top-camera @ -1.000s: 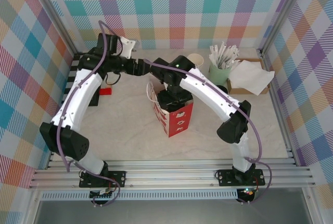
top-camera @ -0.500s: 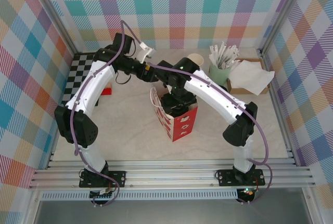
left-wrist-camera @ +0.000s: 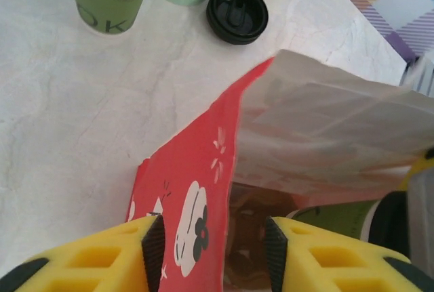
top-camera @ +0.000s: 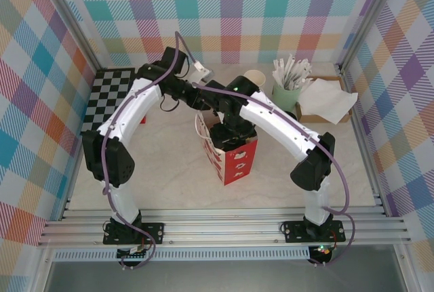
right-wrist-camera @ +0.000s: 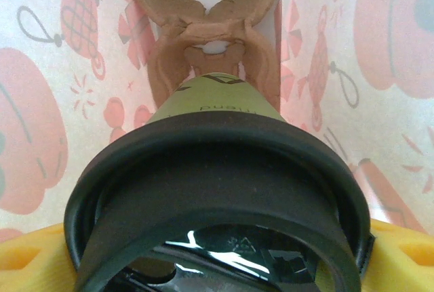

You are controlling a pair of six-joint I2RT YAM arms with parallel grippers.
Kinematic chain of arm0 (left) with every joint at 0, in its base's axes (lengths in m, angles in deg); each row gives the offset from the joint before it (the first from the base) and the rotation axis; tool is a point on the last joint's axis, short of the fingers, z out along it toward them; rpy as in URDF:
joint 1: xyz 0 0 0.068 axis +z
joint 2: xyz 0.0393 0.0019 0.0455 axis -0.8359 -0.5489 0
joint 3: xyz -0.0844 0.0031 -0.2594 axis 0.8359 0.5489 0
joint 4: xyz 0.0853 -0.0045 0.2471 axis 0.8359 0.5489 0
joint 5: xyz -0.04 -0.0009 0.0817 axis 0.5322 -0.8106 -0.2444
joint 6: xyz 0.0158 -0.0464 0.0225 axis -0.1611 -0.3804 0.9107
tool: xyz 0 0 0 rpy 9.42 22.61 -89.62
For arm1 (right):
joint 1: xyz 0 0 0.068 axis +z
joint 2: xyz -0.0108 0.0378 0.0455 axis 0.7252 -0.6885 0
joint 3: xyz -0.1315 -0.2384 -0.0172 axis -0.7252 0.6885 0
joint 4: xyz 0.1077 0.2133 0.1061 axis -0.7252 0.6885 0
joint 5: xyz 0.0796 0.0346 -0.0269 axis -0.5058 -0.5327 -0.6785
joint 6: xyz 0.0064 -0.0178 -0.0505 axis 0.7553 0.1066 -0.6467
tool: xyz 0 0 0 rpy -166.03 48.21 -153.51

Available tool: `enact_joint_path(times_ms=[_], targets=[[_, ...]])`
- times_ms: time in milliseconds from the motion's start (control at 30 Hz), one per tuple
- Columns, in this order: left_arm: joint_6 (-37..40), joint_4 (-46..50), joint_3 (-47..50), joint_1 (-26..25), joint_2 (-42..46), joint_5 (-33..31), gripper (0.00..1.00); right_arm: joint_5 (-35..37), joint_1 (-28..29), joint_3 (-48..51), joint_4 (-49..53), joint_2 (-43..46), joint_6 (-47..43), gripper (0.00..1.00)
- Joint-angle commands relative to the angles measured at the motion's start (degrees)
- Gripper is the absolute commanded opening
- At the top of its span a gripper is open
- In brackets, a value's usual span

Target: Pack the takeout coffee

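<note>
Left arm (top-camera: pixel 135 112): swung in from the checkered mat (top-camera: pixel 108 99) to the bag.
Bag (top-camera: pixel 237 160): upright, mouth open.
Left pincer (left-wrist-camera: pixel 211 244): narrowed but apart, astride the bag's red wall; probably about to steady it.
Right pincer (right-wrist-camera: pixel 217 258): clamped on cup.
Cup (right-wrist-camera: pixel 217 102): down inside the bag; release looks near.
Second cup (left-wrist-camera: pixel 237 13): waiting on the surface.

Red paper bag (top-camera: pixel 237 160) stands open at centre of the table (top-camera: pixel 169 170). Checkerboard mat (top-camera: pixel 108 95) upper left. Upper right: stack of lidless cups (top-camera: pixel 255 76), just beside it a pale green holder (top-camera: pixel 288 94) of white sticks (top-camera: pixel 291 68), then white napkins (top-camera: pixel 329 99) on a cardboard box (top-camera: pixel 313 113).
</note>
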Motion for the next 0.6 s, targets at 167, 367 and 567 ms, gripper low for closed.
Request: enact_joint_path(times_ms=[167,367,567], targets=[[-3.0,-3.2,0.4,-0.4,2.9,-2.0,0.22,-2.5,-0.8,-1.1,3.5,0.2,0.0,0.49],[-8.6,-5.8,4.9,-0.4,5.9,-4.2,0.16,-3.5,-2.1,-3.7,4.2,-2.3,1.7,0.49],[-15.9,-9.0,8.5,-0.5,8.3,-6.5,0.14,-4.3,-2.0,-7.6,6.5,-5.2,1.9,0.49]])
